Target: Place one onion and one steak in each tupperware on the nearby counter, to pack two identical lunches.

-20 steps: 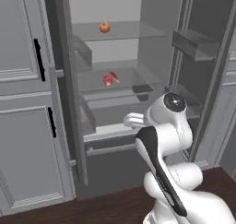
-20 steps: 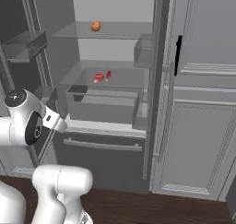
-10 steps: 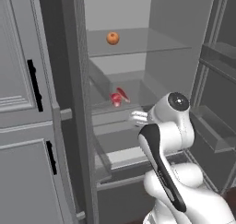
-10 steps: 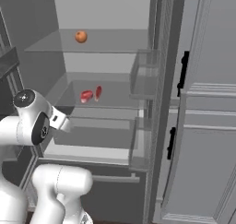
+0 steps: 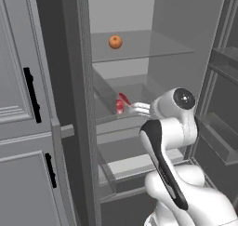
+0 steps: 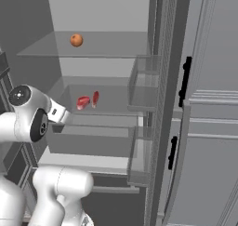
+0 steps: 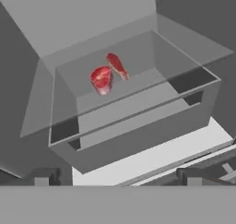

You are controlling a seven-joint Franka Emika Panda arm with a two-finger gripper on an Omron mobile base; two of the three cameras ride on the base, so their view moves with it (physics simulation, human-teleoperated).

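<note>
Two red steaks (image 5: 121, 104) lie side by side on the middle glass shelf of the open fridge, also as steaks (image 6: 88, 101) and steaks (image 7: 108, 73). An orange-brown onion (image 5: 115, 42) sits alone on the shelf above, seen too as the onion (image 6: 76, 39). My gripper (image 5: 134, 109) reaches toward the middle shelf, just in front of and slightly below the steaks, apart from them. In the hand view my gripper (image 7: 117, 181) has its fingertips (image 7: 44, 178) wide apart with nothing between them, so it is open. The tupperware and the counter are out of view.
A clear drawer (image 7: 138, 126) sits under the steak shelf. Clear door bins (image 6: 142, 85) hang on the right fridge door. Grey panelled cabinets (image 5: 23, 141) with black handles (image 5: 30, 95) flank the fridge, and the door edge (image 5: 81, 104) stands close on the left.
The whole picture has grown and shifted: the base has driven closer to the open fridge. The steaks and onion have stayed on their shelves. The gripper has stayed open.
</note>
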